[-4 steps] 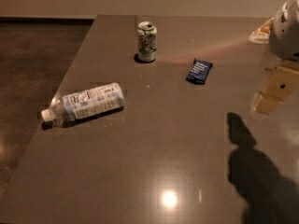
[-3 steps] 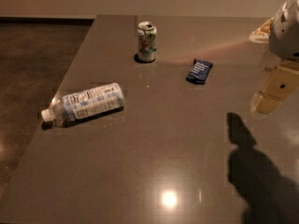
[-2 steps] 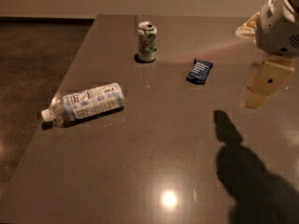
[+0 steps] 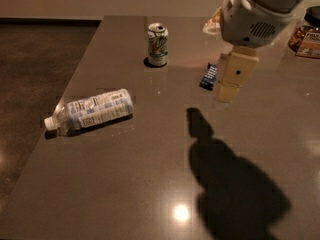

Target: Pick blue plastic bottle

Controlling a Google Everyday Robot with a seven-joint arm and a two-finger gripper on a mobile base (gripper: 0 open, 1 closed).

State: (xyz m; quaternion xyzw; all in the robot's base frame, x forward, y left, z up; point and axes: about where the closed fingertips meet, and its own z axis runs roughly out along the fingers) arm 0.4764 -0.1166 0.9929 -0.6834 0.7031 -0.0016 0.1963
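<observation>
- Jaws on the tan, block-shaped gripper (image 4: pixel 226 93) face me edge-on, so I cannot tell whether they stand open or closed.
- That gripper hangs in the air below a bulky white wrist housing (image 4: pixel 252 16), over the right half of the glossy grey-brown table (image 4: pixel 150 179).
- Well apart from it, on the left side of the table, lies the blue plastic bottle (image 4: pixel 94 110): clear plastic with a pale blue-and-white printed label, flat on its side.
- Its white screw cap (image 4: pixel 49 123) points toward the table's left edge, and its base points up and to the right.
- Nothing touches the bottle; bare tabletop lies between it and the arm.
- An upright green-and-white soda can (image 4: pixel 158 44) stands at the far side of the table, beyond the bottle and to its right.
- A small dark blue flat packet (image 4: pixel 209 76) lies just beside the gripper from where I stand, its right end hidden behind it.
- A dark-lidded jar with a printed label (image 4: pixel 306 34) sits at the far right edge.
- The arm's broad dark shadow (image 4: pixel 235 189) falls across the near right of the table, beside a bright spot of reflected light (image 4: pixel 181 213).
</observation>
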